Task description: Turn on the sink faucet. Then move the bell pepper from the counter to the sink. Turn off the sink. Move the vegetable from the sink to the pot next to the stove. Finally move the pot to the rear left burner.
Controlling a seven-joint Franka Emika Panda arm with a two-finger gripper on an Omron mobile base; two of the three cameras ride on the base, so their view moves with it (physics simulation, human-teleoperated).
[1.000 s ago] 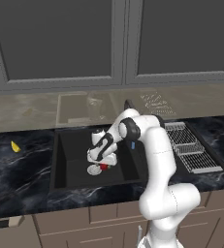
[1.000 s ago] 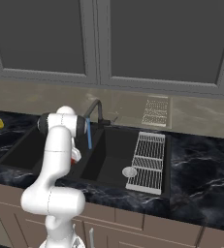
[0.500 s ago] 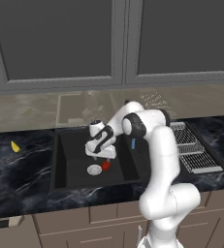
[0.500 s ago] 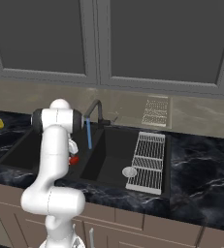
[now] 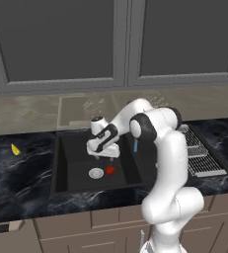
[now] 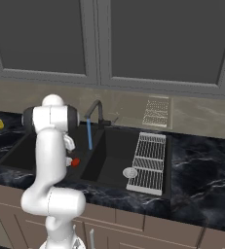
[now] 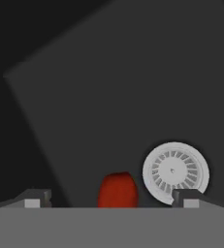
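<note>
The red bell pepper (image 5: 110,169) lies on the floor of the sink's (image 5: 61,163) left basin, next to the round silver drain (image 5: 96,173). My gripper (image 5: 107,156) hangs open just above it, touching nothing. In the hand view the pepper (image 7: 117,190) sits between and beyond my two fingertips (image 7: 33,199), with the drain (image 7: 175,172) to its right. The dark gooseneck sink faucet (image 6: 95,108) is running, and a blue stream of water (image 6: 89,136) falls into the sink (image 6: 109,160). The pot and the stove are out of view.
A small yellow wedge (image 5: 16,149) lies on the black marble counter (image 5: 17,173) left of the sink. A silver wire rack (image 6: 148,163) covers the right side of the right basin, beside its drain (image 6: 130,172). Grey wall cabinets hang above.
My jaws have spread wider and the hand has lifted a little off the pepper, which stays on the basin floor by the drain.
</note>
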